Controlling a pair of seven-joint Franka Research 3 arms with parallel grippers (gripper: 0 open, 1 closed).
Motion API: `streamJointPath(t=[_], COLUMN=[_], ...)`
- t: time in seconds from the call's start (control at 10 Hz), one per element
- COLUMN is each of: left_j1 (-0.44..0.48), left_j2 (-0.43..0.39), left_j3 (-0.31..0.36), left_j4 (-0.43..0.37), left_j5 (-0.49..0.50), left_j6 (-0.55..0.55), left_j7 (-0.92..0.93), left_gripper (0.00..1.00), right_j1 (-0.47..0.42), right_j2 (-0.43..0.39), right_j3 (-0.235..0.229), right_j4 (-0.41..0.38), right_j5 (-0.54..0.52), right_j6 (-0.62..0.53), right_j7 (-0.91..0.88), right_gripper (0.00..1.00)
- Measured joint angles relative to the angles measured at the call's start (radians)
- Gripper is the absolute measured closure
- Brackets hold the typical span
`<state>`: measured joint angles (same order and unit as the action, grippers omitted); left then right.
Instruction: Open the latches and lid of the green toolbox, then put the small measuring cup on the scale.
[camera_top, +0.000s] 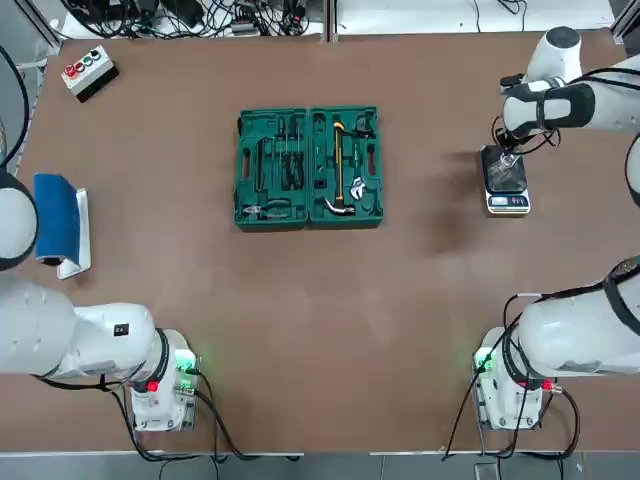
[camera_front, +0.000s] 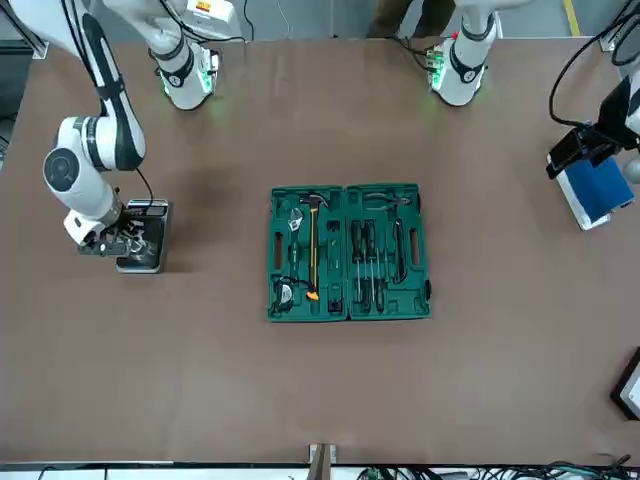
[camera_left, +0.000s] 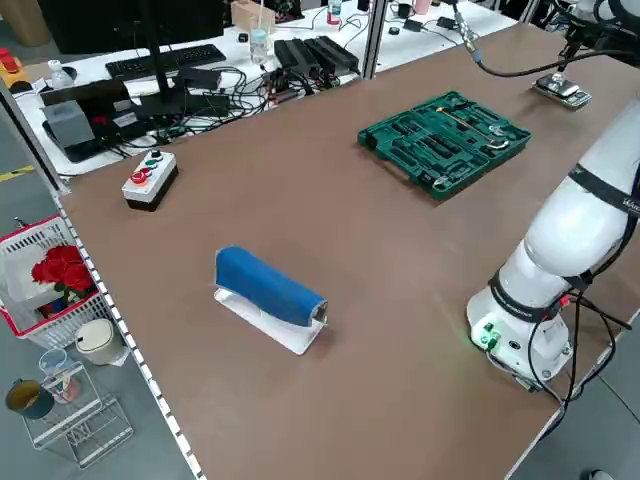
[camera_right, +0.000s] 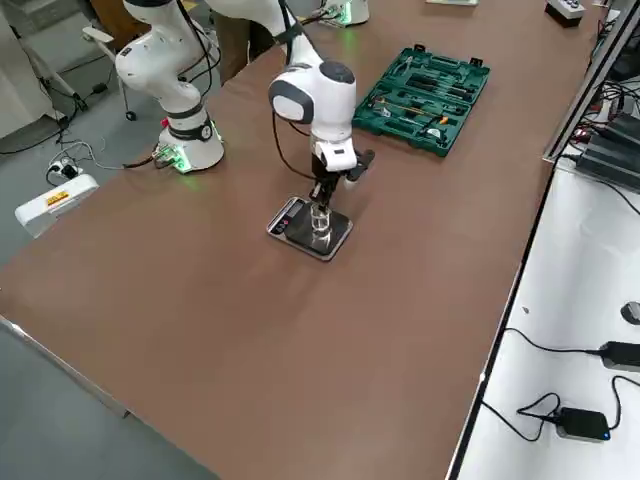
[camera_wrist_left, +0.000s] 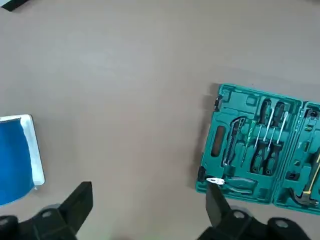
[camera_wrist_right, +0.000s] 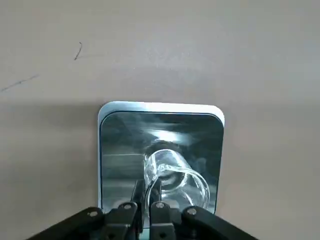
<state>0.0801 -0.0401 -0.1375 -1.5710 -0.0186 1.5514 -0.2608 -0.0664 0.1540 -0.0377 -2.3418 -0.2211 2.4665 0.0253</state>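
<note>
The green toolbox (camera_top: 308, 167) lies opened flat mid-table, its lid folded out so both halves show tools, with a yellow-handled hammer (camera_top: 340, 170) in one half. Small dark latches (camera_wrist_left: 218, 102) sit on its outer edge. At the table's far right, the scale (camera_top: 505, 180) carries the small measuring cup (camera_wrist_right: 177, 177) over its black plate. My right gripper (camera_wrist_right: 147, 200) is shut on the cup's rim, directly above the scale (camera_right: 310, 228). The cup rests on the plate. My left gripper (camera_wrist_left: 149, 202) hangs open and high over the table's left side, holding nothing.
A blue roll on a white base (camera_top: 60, 222) lies near the left edge, below my left gripper. A white box with coloured buttons (camera_top: 88, 70) sits at the far left corner. Cables run along the table's far edge.
</note>
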Motion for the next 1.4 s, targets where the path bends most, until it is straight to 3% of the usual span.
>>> streamJointPath(t=[0.8, 1.3, 1.4], left_j1=[0.000, -0.001, -0.001], left_j2=[0.005, 0.007, 0.007], left_j3=[-0.001, -0.002, -0.002], left_j4=[0.001, 0.001, 0.001], left_j5=[0.000, -0.001, -0.001], left_j6=[-0.023, -0.046, -0.046], left_j7=[0.010, 0.042, 0.042], left_gripper=[0.00, 0.00, 0.00], right_j1=[-0.003, -0.003, -0.003], right_j2=[0.011, 0.015, 0.015], right_j3=[-0.004, -0.004, -0.004], right_j4=[-0.012, -0.013, -0.013], right_j5=[0.000, 0.000, 0.000], right_j6=[0.027, 0.027, 0.027], right_j7=[-0.003, -0.003, -0.003], right_gripper=[0.93, 0.81, 0.74])
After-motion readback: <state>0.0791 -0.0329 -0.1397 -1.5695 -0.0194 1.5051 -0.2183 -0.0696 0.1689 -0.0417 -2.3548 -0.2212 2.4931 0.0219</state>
